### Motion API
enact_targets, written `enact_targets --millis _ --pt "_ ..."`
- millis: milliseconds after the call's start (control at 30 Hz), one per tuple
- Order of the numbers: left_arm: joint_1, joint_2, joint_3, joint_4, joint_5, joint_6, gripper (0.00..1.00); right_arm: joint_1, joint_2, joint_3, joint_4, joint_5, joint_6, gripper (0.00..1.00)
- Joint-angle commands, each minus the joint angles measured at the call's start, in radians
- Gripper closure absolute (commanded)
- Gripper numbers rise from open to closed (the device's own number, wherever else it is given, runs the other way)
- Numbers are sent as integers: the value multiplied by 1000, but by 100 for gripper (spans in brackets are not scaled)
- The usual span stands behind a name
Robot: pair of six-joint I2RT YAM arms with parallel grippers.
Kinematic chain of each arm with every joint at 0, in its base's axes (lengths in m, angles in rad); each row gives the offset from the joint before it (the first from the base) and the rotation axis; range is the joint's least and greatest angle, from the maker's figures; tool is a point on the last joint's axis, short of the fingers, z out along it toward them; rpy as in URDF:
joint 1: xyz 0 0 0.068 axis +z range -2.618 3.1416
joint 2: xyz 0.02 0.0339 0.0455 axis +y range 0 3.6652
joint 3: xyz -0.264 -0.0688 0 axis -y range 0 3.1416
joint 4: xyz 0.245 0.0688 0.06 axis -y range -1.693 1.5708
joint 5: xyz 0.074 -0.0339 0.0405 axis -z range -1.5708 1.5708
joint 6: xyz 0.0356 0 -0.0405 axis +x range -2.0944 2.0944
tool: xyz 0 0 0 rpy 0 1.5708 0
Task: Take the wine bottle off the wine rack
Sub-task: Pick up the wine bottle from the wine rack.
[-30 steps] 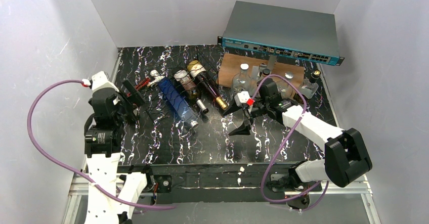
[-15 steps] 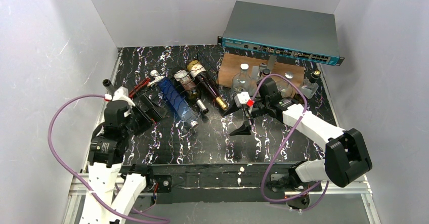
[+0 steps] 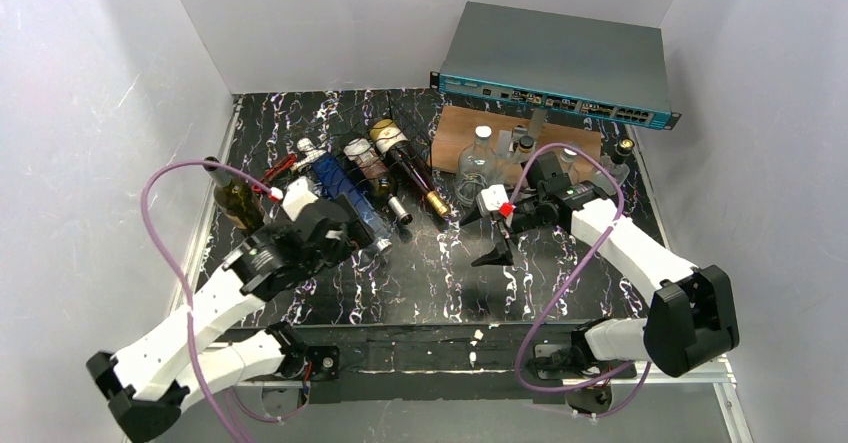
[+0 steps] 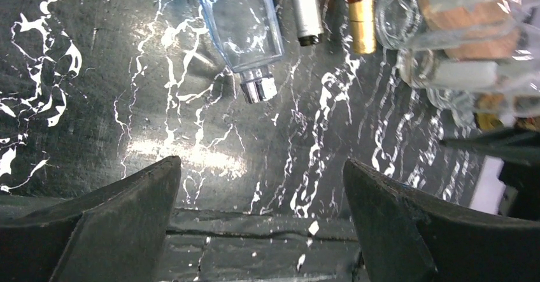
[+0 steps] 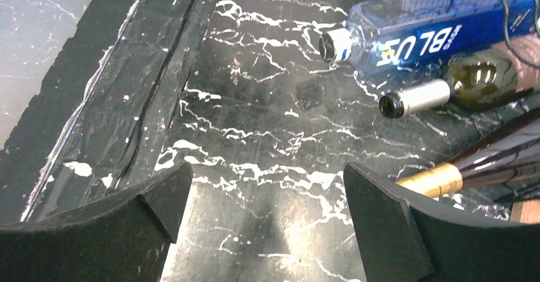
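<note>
The left arm (image 3: pixel 215 303) and right arm (image 3: pixel 625 243) are built alike: rounded white link shells joined by bulky black joint housings. A purple cable (image 3: pixel 560 293) loops along each, with a small red-and-white tag (image 3: pixel 507 207) at the wrist. Each arm's 2 jaws are blunt black wedges.

That blue bottle (image 3: pixel 345 201) gleams, glossy and see-through, its silvery cap (image 4: pixel 258 90) shining. Beneath it the black marbled tabletop (image 3: pixel 420 273) glares, slightly wrinkled. Beside it, gold foil (image 3: pixel 434 202) glints on a dark glass wine bottle (image 3: pixel 405 163).
</note>
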Motion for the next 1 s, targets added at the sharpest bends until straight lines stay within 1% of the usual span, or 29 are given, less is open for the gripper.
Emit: enact_targets --millis 0,100,233,333,467,500,567,767,833,967 --pt "-101 135 51 -38 -286 -241 2 -34 -32 45 -168 22 -138 2" --pt "-123 243 85 -59 -333 -337 2 -59 -44 38 -212 32 -164 2" --pt "-126 325 98 -51 -403 -403 2 -87 -48 20 -251 23 -188 1" --pt "-127 350 71 3 -441 -394 3 -96 -38 15 -267 16 -207 2" --pt "-114 351 5 170 -450 -289 4 -102 -21 8 -263 22 -214 2" --pt "-105 351 -15 235 -442 -247 5 -103 -17 5 -261 23 -215 2" --pt "-75 359 -43 303 -406 -193 5 -104 -10 -1 -256 25 -218 2" --pt "-7 394 -70 363 -302 -94 3 -108 6 -11 -247 32 -219 2" --pt "11 402 -92 413 -262 -48 3 -112 12 -14 -242 37 -219 2" --pt "58 444 -110 457 -181 -27 3 -114 28 -22 -233 46 -219 2"
